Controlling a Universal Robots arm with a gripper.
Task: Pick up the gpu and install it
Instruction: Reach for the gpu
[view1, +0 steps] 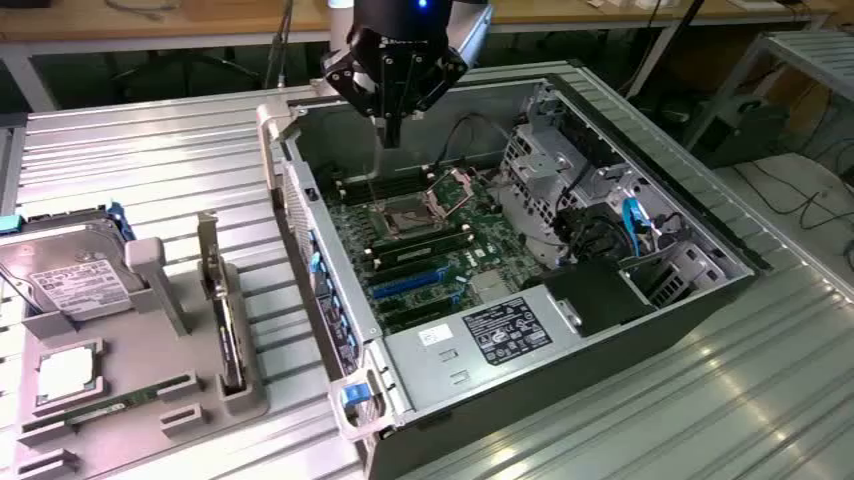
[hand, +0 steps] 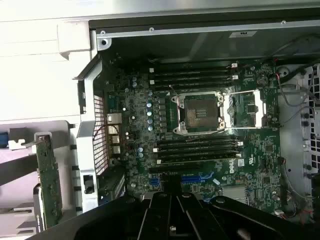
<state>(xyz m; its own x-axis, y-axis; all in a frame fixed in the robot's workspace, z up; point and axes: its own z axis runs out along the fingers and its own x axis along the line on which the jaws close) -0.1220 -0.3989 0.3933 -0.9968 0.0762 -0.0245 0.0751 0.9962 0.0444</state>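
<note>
Slatted bench (view1: 134, 150): gpu (view1: 224, 320) on edge in rack (view1: 147, 400), bracket (view1: 207, 245) @ far end; jaws closed.

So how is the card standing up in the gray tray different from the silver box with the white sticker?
The gpu stands up on its thin edge; the hard drive lies on its broad face, label up. The gpu is dark and skinny; the hard drive is silver and wide. Both sit in the gray holder beside the computer case.
</note>
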